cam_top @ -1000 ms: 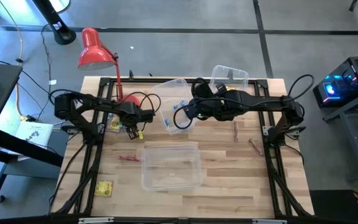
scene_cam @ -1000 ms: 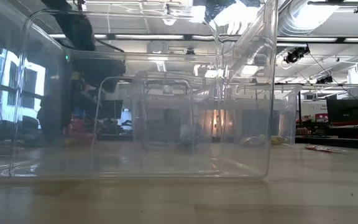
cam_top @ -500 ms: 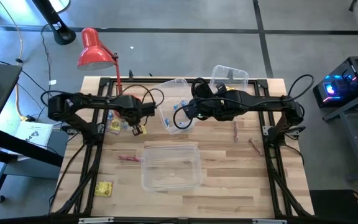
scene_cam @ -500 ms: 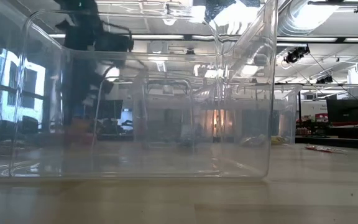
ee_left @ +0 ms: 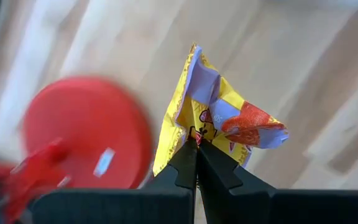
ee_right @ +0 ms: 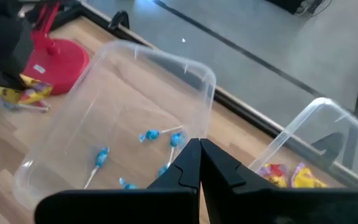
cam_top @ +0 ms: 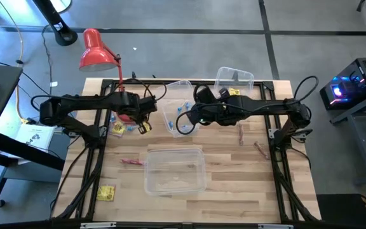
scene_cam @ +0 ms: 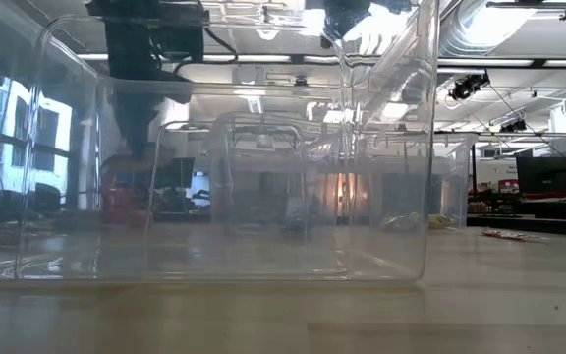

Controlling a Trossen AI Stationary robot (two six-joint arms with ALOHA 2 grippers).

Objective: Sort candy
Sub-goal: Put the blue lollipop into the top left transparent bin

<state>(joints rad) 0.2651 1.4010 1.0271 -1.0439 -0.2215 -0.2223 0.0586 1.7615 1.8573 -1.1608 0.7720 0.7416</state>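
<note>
My left gripper (cam_top: 143, 125) is shut on a yellow squarish packet (ee_left: 219, 121), above the table beside the red lamp's base (ee_left: 86, 134). My right gripper (ee_right: 199, 148) is shut and holds nothing that shows. It hangs over a clear bin (cam_top: 175, 109) in which several blue twist-wrapped pieces (ee_right: 149, 134) lie. Another clear bin (cam_top: 235, 81) at the far edge holds yellow packets (ee_right: 288, 175). More yellow packets lie on the table on the left (cam_top: 116, 128) and near the front left corner (cam_top: 106, 193). Red-pink sticks lie on the left (cam_top: 131, 162) and on the right (cam_top: 240, 133). My left gripper pinches the yellow packet between its two fingertips at the packet's near edge (ee_left: 197, 132). The packet is crumpled and stands out beyond the fingertips, lifted clear of the table.
A large clear bin (cam_top: 175, 169) stands at the middle near the front edge and fills the low view (scene_cam: 224, 177). A red desk lamp (cam_top: 98, 51) stands at the far left, its base close to my left gripper. Cables lie around both arms.
My left gripper has gone up and a little toward the table's right and far edges, after closing on the yellow packet, which has come along clear of the table.
</note>
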